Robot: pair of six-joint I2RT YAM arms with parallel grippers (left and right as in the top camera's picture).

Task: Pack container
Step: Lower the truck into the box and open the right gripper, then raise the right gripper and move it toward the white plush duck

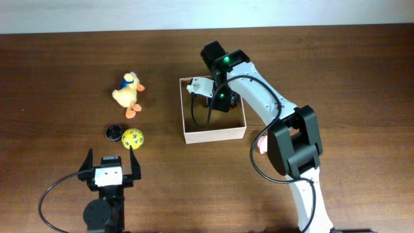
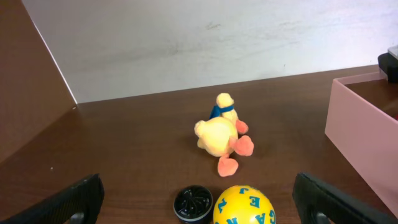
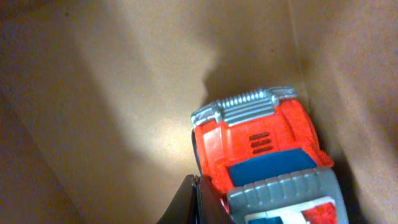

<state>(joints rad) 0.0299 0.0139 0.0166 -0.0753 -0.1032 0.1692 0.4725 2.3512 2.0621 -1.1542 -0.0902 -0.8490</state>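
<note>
Spanning the view, the brown tabletop (image 1: 52,65) carries the container (image 1: 213,135) near its middle, with the right gripper (image 1: 218,101) down inside it, its grip impossible to tell, and the left gripper (image 1: 110,156) resting spread at the near edge. Packing appears barely begun: a red toy truck (image 3: 261,149) sits in the container's corner, while the plush duck (image 1: 129,92), yellow ball (image 1: 132,138) and black disc (image 1: 114,132) lie outside, unpacked.

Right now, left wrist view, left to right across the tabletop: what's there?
black disc → yellow lettered ball → container. I left out the plush duck: it sits farther back and spans both the disc and the ball.
</note>
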